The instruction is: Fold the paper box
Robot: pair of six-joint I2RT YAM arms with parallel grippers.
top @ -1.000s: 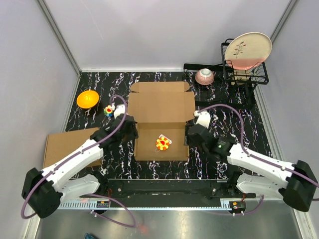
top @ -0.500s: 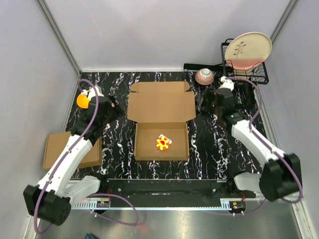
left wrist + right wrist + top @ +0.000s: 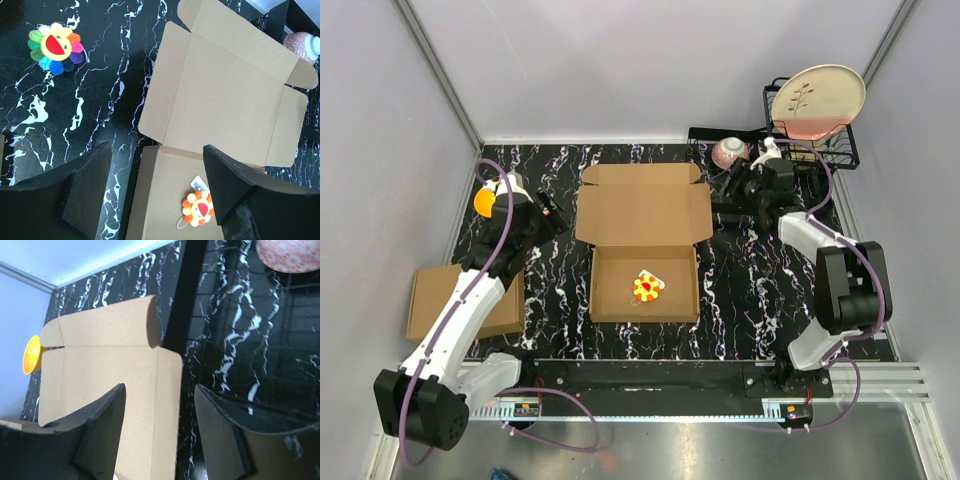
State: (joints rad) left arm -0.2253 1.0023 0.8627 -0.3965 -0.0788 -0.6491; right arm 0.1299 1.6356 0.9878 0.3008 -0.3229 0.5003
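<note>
Showing paper box point(image 3: 645, 215) at centre of top view, lid spread flat toward top edge, one orange flower toy point(image 3: 647, 287) inside. Shows left gripper point(image 3: 546, 212) at upper left, released, empty; right gripper point(image 3: 728, 192) at upper right, released, empty, near pink bowl point(image 3: 730, 152). Shows plate point(image 3: 817, 97) propped in rack point(image 3: 820, 160), top right.

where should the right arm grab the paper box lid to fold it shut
Probably the lid's right side flap, coming in from the right with the right gripper. The paper box lid lies flat and open, and that thin flap juts toward the open jaws.
</note>
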